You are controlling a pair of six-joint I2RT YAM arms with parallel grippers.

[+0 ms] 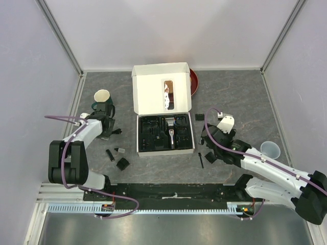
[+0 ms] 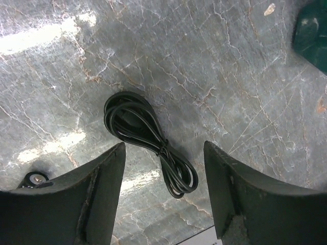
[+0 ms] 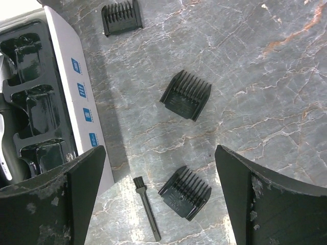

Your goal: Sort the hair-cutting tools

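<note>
Two arms: the left one reaches beside the dark green mug [image 1: 103, 102]; the right one is just right of the open white cardboard box [image 1: 150, 92].
Writing: small blue square marks [image 3: 87, 113] run down the box's white side wall, too small to read.
Left fingers [image 2: 97, 199]: apart, straddling the near end of the coiled black cable [image 2: 148, 138], which lies on the surface; not closed on it.
Right fingers [image 3: 71, 199]: spread wide, holding nothing.
Right wrist close-up: three black ribbed plastic comb guards [image 3: 185, 94] lie apart on the surface beside the box, with the thin black brush [image 3: 147, 206] just beside the nearest one.
Top view alone: the black-and-silver electric clipper [image 1: 170, 133] lies in the box's black tray; small black pieces [image 1: 122, 163] lie left of the box; a clear plastic cup [image 1: 270, 149] stands by the right arm; a red dish [image 1: 194, 81] sits behind the lid.
Surface [image 1: 240, 97]: grey, stone-patterned, with pale veins.
Room: pale walls [image 1: 30, 61] with metal corner rails.
</note>
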